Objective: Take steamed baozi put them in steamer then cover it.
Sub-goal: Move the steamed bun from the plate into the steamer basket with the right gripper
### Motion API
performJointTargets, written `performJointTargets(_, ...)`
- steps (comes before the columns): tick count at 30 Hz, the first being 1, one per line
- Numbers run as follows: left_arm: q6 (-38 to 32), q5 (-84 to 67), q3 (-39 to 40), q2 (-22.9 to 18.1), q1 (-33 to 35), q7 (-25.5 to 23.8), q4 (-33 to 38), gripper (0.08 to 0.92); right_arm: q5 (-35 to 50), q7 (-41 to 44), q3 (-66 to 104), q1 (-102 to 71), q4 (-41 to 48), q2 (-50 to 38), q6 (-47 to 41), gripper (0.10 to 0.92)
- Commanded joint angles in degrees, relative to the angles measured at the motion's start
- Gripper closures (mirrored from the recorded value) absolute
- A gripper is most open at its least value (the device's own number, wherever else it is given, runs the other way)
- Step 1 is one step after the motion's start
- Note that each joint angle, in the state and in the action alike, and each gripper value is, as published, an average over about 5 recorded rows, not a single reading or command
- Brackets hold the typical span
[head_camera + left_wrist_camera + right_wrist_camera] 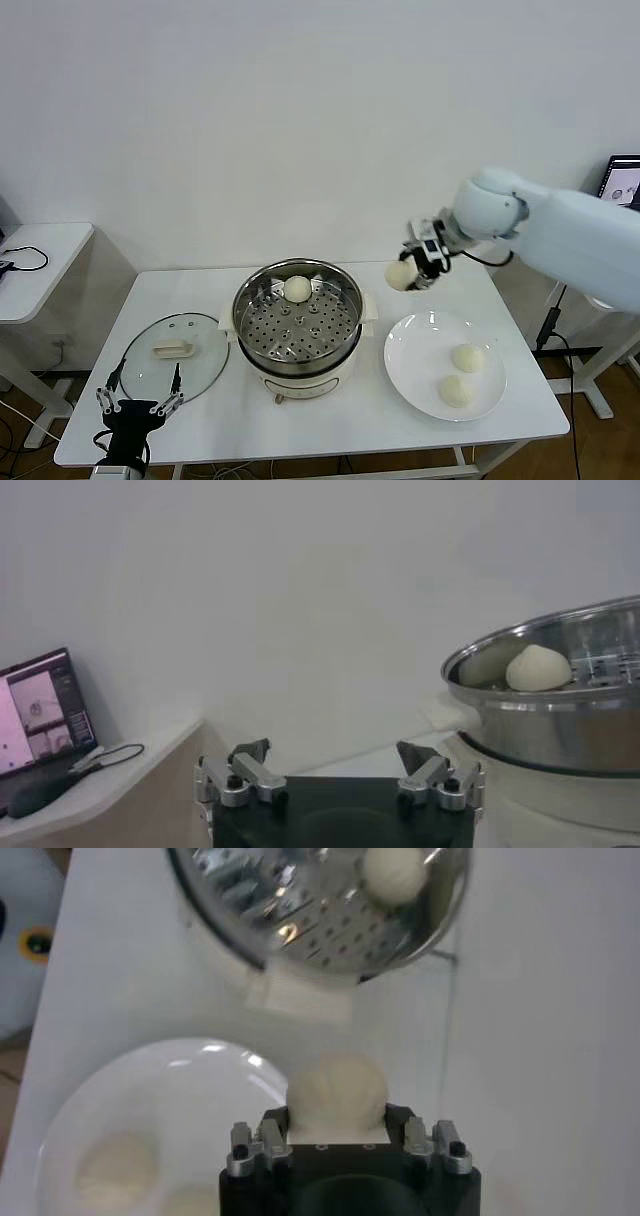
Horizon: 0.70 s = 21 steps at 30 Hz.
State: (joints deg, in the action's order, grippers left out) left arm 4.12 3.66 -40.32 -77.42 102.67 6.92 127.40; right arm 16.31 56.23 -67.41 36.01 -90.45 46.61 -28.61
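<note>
We have one bun [400, 275] gripped in our right claw [412, 270], lifted clear of the desk [200, 290] and hanging between the plate [420, 340] and the steamer [297, 322], just off the steamer's right side. In the right wrist view the claw [338, 1138] is closed on the bun [336, 1091] at its sides, with the dough bulging out ahead of the jaws.

One bun [297, 289] already sits on the perforated tray at the far side of the steamer, and two buns [467, 357] wait on the plate. The glass lid [177, 352] lies flat on the desk to the left of the steamer, its cream handle [171, 349] facing up. Our left claw [139, 402] is parked high above the near left edge of the desk, jaws wide apart and holding nothing.

We judge the buns light, soft and easily dented, with a smooth skin that may stick to the jaws. A gentle pinch across the widest part, from the sides, should hold them; squeezing harder would crush them. On release, we should expect the bun to cling or roll a little on the tray. The lid looks heavier, rigid and breakable, and slick on the glass, so its central handle is the place to take hold.
</note>
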Motion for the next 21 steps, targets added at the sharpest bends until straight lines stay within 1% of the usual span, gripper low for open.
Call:
performJointTargets(1, 0.0, 0.0, -0.2, 0.1, 0.0, 0.0, -0.1, 0.177, 9.2, -3.9, -2.4, 4.2, 4.1, 16.1, -4.2, 0.429)
performJointTargets(5, 0.0, 0.0, -1.0, 0.4, 0.1, 0.0, 0.1, 0.177, 10.4, -5.7, -1.9, 0.3, 8.3, 22.3, -5.4, 0.424)
performJointTargets(9, 0.0, -0.1, -1.6, 0.6, 0.1, 0.0, 0.3, 0.177, 10.3, -7.2, -1.7, -3.6, 11.9, 26.7, -6.6, 0.425)
performJointTargets(21, 0.0, 0.1, -1.8, -0.1, 0.1, 0.0, 0.9, 0.177, 7.6, -9.2, -1.0, -12.8, 20.0, 34.2, -7.7, 0.425)
